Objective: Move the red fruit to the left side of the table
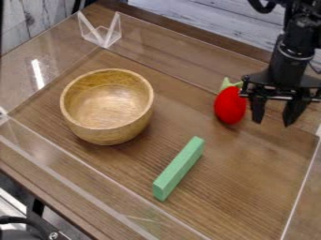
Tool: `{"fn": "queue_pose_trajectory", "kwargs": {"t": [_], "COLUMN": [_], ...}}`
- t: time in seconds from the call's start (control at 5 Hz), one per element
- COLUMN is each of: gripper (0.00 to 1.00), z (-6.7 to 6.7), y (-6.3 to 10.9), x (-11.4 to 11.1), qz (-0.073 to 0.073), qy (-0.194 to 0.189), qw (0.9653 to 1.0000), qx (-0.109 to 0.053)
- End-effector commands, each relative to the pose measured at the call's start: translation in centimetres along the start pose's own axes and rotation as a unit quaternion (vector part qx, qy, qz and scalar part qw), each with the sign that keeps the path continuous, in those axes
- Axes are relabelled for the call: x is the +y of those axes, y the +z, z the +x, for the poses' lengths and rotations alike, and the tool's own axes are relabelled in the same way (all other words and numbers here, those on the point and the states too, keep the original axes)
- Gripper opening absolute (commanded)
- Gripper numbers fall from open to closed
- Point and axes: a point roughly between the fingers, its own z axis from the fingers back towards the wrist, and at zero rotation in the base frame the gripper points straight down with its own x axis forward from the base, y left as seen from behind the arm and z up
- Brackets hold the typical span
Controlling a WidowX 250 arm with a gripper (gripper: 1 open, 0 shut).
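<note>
No legible label shows; the black gripper [273, 109] is partly open, fingers spread and pointing down, with nothing between them; it sits just beside the red fruit [230, 104], which rests on the table [145, 160] between the gripper and the wooden bowl [107, 106].

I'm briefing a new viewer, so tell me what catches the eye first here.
The red toy strawberry stands out first, right of the picture's middle, beside the black gripper. Next come the round wooden bowl at left and the green block low in the middle.
</note>
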Motion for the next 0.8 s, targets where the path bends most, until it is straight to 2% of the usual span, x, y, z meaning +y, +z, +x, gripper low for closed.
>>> {"fn": "queue_pose_trajectory", "kwargs": {"t": [0.0,0.4,0.6], "gripper": [1.00,1.00,1.00], "z": [1.9,1.5,2.9], "y": [2.5,2.0,2.2], "x": [-0.3,1.4,2.4], "qz": [-0.021,-0.025,-0.026], "qy": [0.038,0.039,0.052], "qw": [0.9985,0.9981,0.9973], "qx": [-0.034,-0.042,-0.046]}}
